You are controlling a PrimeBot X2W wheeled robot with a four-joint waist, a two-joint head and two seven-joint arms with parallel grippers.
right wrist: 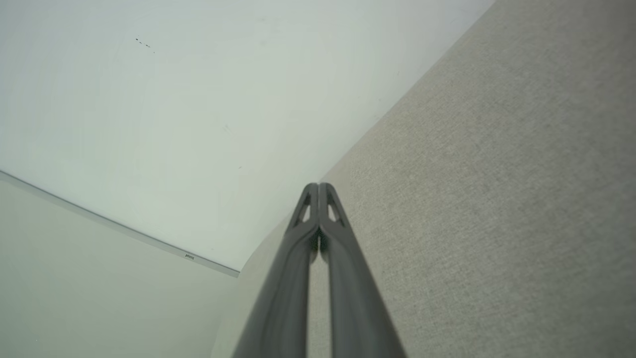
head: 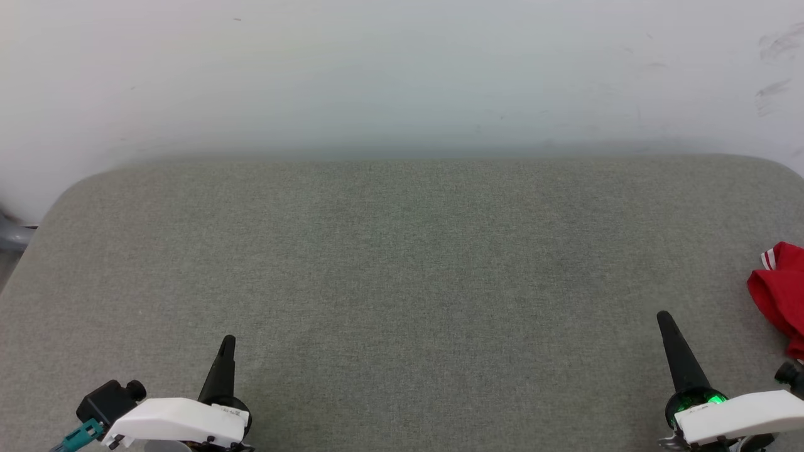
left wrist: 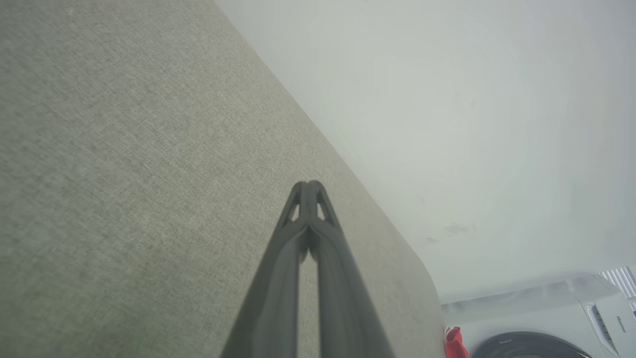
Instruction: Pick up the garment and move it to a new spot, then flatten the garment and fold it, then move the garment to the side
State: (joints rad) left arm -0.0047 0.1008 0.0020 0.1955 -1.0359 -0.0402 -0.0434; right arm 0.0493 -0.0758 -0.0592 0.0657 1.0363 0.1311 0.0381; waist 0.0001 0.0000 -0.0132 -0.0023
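The garment (head: 782, 292) is a bunched red shirt with a bit of red-white striped trim, lying at the right edge of the head view; most of it runs out of frame. A small red scrap of the garment (left wrist: 454, 343) also peeks past the table's corner in the left wrist view. My right gripper (head: 664, 318) stands at the lower right, shut and holding nothing, a short way left of the garment. My left gripper (head: 228, 341) rests at the lower left, shut and holding nothing, far from the garment. Both wrist views show the fingertips (left wrist: 309, 186) (right wrist: 318, 187) pressed together above the cloth surface.
A grey-green fabric-covered table (head: 402, 263) with rounded far corners spreads before me, backed by a white wall (head: 402, 75). A white washing machine (left wrist: 546, 318) stands beyond the table's right end. A grey object (head: 9, 235) sits past the left corner.
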